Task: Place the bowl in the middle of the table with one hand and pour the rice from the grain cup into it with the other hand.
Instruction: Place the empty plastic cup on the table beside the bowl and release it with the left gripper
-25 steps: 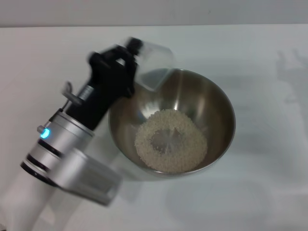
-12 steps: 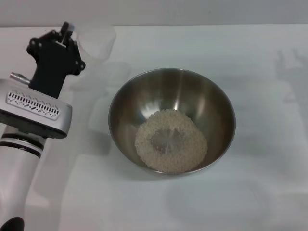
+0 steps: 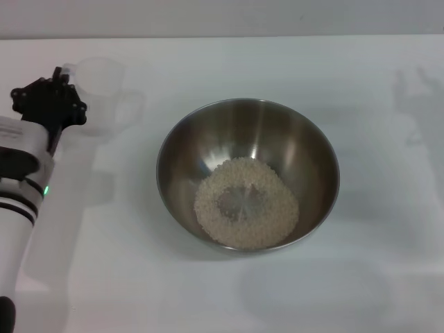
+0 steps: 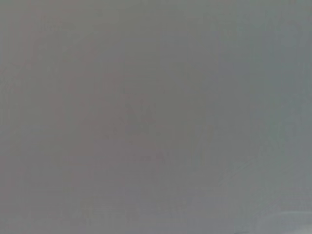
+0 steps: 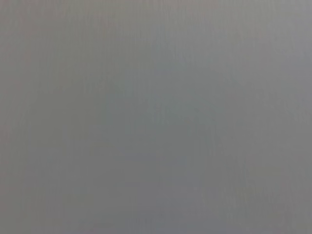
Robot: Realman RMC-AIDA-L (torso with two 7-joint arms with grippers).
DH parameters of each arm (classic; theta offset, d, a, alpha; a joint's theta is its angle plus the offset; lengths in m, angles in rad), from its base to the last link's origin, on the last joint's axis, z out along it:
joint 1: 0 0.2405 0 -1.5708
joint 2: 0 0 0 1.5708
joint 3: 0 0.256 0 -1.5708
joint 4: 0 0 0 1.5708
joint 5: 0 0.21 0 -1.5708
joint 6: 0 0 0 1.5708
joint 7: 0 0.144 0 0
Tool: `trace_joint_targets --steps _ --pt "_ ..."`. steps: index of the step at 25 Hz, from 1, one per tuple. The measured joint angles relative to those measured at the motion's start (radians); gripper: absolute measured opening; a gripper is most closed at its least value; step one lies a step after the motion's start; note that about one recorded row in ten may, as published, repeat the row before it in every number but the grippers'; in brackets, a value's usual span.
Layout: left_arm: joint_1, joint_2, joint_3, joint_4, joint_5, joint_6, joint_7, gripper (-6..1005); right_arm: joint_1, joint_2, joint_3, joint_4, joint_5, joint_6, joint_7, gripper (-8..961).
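Note:
The steel bowl [image 3: 309, 149] stands in the middle of the white table [image 3: 388, 277], with a pale heap of rice [image 3: 246, 202] spread over its bottom. At the far left, well apart from the bowl, my left gripper [image 3: 64, 76] is shut on the side of the clear grain cup [image 3: 98, 89]. The cup is upright and looks empty; whether it touches the table I cannot tell. My right gripper is out of the head view. Both wrist views show only plain grey.
My left arm's silver and white links [image 3: 17, 187] run along the left edge of the head view. The table's far edge [image 3: 277, 36] lies beyond the bowl.
The left arm has swung away from the bowl's rim to the far left, carrying the cup with it and turning it from tipped to upright. The bowl and rice have not moved.

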Motion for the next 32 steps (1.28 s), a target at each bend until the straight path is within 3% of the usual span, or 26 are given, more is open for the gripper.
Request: trace_joint_targets --steps 5,23,32 --pt "0.006 0.0 0.011 0.026 0.005 0.005 -0.15 81 0.0 0.0 0.0 0.0 0.0 0.002 0.0 383" --pt "0.034 0.0 0.121 0.026 0.008 -0.002 -0.165 93 -0.011 0.004 -0.011 0.003 0.0 0.016 0.0 383" --pt "0.036 0.002 0.13 0.034 0.008 -0.007 -0.231 99 -0.014 0.006 -0.017 0.01 0.0 0.016 0.005 383"
